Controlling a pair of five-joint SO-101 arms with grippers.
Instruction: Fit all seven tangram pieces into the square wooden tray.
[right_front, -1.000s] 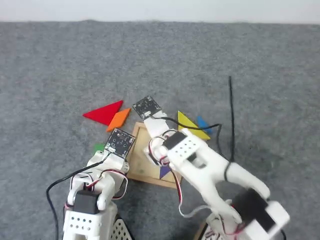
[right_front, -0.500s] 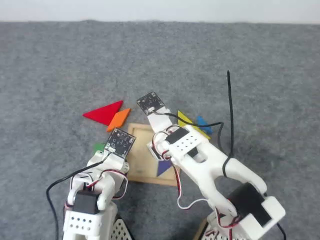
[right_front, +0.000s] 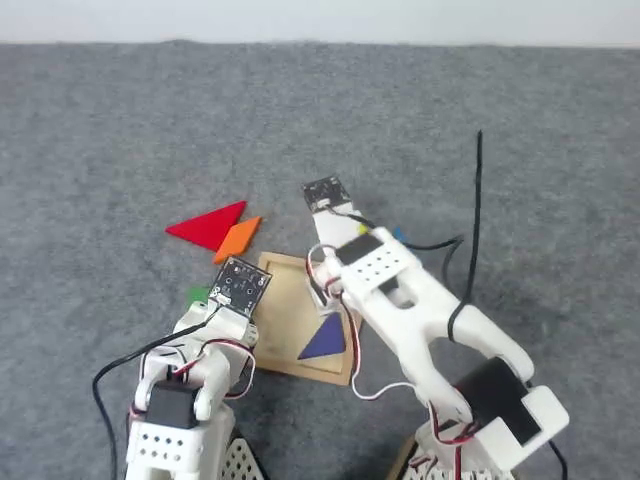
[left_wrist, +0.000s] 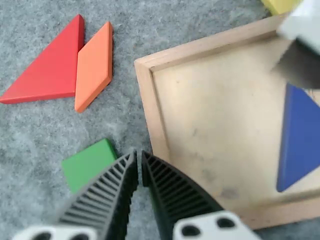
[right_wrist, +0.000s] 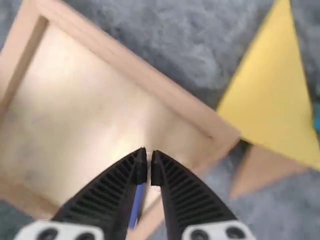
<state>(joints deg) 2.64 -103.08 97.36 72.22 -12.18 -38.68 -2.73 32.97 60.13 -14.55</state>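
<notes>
Blue triangle (right_front: 326, 339) lies in wooden tray (right_front: 285, 305); left fingers (left_wrist: 117, 187) together, right fingers (right_wrist: 117, 182) together.

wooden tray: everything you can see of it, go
The wooden tray is a square of pale, unpainted wood: a raised rim around a flat, slightly scuffed floor. It lies flat on the grey carpet between the two arms, partly covered by the right arm in the high view. One blue triangle lies flat inside by the near rim; the floor that shows is otherwise bare.
</notes>
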